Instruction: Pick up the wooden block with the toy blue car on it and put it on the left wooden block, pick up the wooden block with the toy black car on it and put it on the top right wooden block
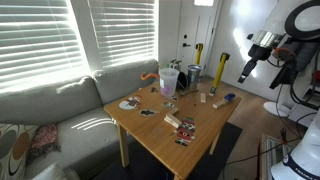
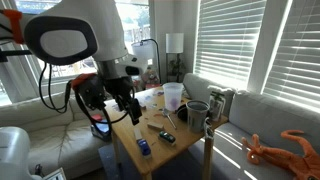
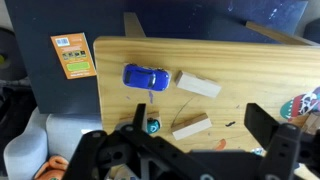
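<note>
- Gripper [image 3: 198, 142]: black jaws spread wide, holding nothing.
- Toy cars [image 3: 146, 76]: two, blue and dark green, glossy, rounded.
- Wooden blocks [image 3: 198, 85]: two, pale, rectangular, smooth; second block [image 3: 190, 127] lies apart.

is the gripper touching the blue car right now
Apart. In an exterior view the gripper hangs in the air, with clear space between it and the toy blue car down on the table.

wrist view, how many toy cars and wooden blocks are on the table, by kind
blue toy car: 1
dark green toy car: 1
wooden blocks: 2
total: 4
</note>
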Robot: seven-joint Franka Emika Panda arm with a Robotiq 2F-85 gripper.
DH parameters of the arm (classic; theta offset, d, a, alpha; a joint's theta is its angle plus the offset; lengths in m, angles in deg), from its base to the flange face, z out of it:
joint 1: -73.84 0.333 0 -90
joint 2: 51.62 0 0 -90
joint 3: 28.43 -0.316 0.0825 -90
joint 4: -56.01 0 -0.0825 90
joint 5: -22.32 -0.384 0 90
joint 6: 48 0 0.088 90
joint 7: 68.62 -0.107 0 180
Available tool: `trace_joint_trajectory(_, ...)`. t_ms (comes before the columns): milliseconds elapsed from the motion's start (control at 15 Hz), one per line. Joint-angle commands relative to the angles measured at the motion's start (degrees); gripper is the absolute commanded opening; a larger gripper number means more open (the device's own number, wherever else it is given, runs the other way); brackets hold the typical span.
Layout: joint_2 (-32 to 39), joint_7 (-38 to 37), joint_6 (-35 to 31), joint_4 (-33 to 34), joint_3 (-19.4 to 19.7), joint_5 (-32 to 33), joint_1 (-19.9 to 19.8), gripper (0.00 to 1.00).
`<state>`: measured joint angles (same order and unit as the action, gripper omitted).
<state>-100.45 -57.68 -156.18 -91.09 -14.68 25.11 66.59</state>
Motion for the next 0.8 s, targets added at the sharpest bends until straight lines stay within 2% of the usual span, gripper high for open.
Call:
trace_joint_trajectory(0, 0.11, 0.19, 0.15, 0.16, -0.21, -0.22, -0.29, 1.00)
trace_joint_trajectory(200, 0.11, 0.19, 0.14, 0.16, -0.22, -0.22, -0.29, 1.00)
trace_joint_trajectory(467, 7.36, 0.52, 0.56, 1.98, 3.38, -2.79, -0.03, 1.00)
trace_joint_trajectory(733, 12.95, 0.50, 2.04, 3.16, 2.81, -0.24, -1.36, 1.00)
